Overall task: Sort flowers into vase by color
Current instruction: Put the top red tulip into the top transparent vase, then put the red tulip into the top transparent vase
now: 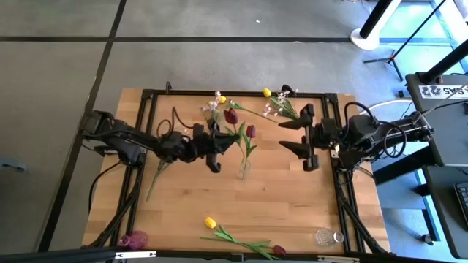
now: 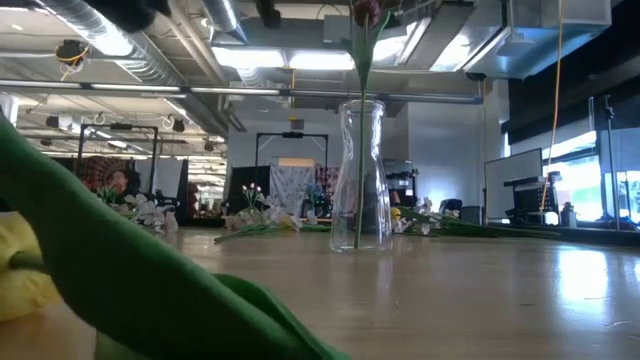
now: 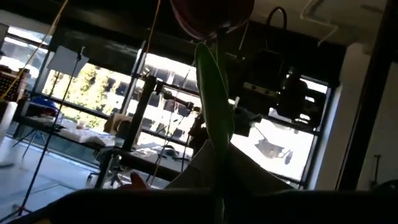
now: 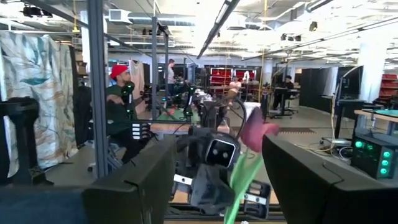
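While a dark red tulip (image 1: pixel 231 116) was held clamped in the left hand (image 1: pixel 213 139) beside the vase (image 1: pixel 243 169), the right hand (image 1: pixel 306 147) was kept apart; letting go of its stem in the vase was judged next.

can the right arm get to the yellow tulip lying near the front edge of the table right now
Probably yes. The right gripper is open and empty, and the bare table lies between it and the yellow tulip. The left gripper, shut on a dark red tulip, is not in that path.

Wooden desk (image 1: pixel 292 197) sits inside a black metal frame (image 1: pixel 241 93). Grey floor (image 1: pixel 219 44) around it; a seated person in a red cap (image 4: pixel 118 99) in the room beyond, patterned cloth (image 4: pixel 37 93) hanging nearby.
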Robot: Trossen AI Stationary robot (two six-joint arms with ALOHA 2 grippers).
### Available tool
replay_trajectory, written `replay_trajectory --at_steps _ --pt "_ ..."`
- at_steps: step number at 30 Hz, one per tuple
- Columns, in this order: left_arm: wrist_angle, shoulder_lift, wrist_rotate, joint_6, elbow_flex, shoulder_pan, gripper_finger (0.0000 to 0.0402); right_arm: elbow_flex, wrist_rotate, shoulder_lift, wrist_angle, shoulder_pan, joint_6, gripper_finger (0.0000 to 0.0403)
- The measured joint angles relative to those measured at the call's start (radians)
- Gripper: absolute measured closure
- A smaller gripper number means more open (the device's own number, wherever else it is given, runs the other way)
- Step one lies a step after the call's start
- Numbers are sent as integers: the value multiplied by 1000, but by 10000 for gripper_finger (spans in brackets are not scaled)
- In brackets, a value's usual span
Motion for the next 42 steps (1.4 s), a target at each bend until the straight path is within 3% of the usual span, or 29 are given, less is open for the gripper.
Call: replay_trajectory --at_steps 7,10,14,21,28,37,42 --pt "25 66 16 -30 0 20 398 0 0 0 0 -2 1 166" --pt "-58 68 17 -30 0 15 390 0 0 0 -10 -2 1 166" --pt "-200 68 17 -30 0 15 371 0 -23 0 -22 -2 -1 166" --pt "-264 54 52 22 1 11 316 0 -36 -4 -24 -2 -31 166" --pt "-542 -91 54 56 3 13 261 0 -45 -30 -21 -2 -58 166" --pt "-1042 -369 20 -24 5 3 250 0 27 -87 -95 -3 -115 166" --pt "-1187 -417 -56 -161 5 -143 250 0 57 -99 -149 -3 -146 166"
